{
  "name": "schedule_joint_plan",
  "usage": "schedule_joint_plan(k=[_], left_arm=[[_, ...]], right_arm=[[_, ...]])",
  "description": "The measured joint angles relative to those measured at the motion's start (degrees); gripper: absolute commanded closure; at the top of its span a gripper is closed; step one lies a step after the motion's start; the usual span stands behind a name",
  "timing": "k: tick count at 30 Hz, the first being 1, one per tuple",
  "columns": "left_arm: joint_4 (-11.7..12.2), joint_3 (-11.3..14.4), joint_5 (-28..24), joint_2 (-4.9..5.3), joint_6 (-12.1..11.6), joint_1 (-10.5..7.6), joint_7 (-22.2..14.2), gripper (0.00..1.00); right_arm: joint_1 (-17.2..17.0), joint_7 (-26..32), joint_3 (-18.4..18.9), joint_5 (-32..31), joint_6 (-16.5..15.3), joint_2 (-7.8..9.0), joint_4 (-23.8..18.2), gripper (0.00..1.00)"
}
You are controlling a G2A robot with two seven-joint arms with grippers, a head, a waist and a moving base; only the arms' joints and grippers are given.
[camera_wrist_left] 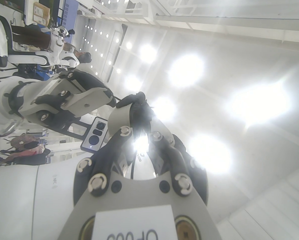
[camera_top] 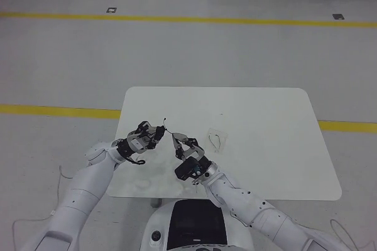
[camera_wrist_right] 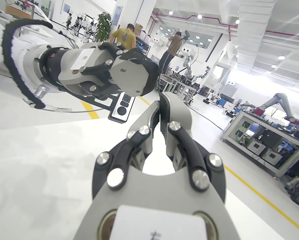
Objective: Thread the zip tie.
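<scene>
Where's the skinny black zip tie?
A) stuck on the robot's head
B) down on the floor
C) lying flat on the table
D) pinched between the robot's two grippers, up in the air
D: the black zip tie is pinched in the shut right gripper and runs up to the tips of the left gripper, above the white table.

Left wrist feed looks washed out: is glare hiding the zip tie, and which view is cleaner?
Left wrist view: ceiling lights flare behind the left pincer, swamping its tip. Right wrist view: even light, zip tie dark above the shut right pincer, though straight lines bow. Top view: evenly lit.
</scene>
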Motion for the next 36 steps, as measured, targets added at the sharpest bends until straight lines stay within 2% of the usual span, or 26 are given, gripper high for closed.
schedule_joint_plan(k=[36], left_arm=[[0.0, 0.0, 0.0, 0.00, 0.0, 0.00, 0.0, 1.00]], right_arm=[[0.7, 1.5, -0.9, 0.0, 0.0, -1.41, 3.2, 1.00]])
